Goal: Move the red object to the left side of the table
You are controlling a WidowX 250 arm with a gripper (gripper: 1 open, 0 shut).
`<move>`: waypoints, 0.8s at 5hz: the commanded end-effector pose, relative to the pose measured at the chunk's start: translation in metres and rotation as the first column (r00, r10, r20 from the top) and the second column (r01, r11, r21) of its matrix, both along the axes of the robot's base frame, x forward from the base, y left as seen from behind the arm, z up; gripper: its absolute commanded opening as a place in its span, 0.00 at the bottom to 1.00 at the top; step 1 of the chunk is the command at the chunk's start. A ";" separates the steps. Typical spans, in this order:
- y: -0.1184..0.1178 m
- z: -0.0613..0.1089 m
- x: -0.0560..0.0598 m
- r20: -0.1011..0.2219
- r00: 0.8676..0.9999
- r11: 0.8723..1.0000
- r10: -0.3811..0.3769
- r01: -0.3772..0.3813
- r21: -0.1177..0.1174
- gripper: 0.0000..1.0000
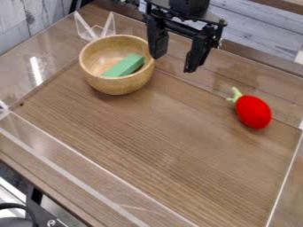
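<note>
The red object [251, 110] is a small rounded toy fruit with a green stem, lying on the right side of the wood-grain table [154, 142], close to the right acrylic wall. My gripper [175, 55] hangs above the back of the table, to the upper left of the red object and well apart from it. Its two dark fingers [157, 44] stand spread with nothing between them, so it is open. It sits just right of the wooden bowl.
A wooden bowl [116, 76] holding a green block [123, 65] stands at the back left. Low clear acrylic walls [71, 168] run around the table's edge. Bare wood stretches across the middle and front.
</note>
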State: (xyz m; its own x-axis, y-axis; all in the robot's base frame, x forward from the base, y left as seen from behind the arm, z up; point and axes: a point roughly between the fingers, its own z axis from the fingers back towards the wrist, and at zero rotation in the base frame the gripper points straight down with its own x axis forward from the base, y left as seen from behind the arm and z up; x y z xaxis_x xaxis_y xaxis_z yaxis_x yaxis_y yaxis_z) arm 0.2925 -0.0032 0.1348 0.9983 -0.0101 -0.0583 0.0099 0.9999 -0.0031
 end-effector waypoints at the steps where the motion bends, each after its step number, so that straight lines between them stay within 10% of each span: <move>1: 0.003 -0.020 -0.011 -0.022 0.998 0.998 0.065 -0.065 -0.005 1.00; 2: -0.032 -0.019 0.002 -0.001 0.973 0.972 0.232 -0.232 -0.031 1.00; 3: -0.063 -0.013 0.015 0.024 0.896 0.895 0.443 -0.441 -0.067 1.00; 4: -0.088 -0.028 0.032 0.024 0.781 0.778 0.625 -0.619 -0.104 1.00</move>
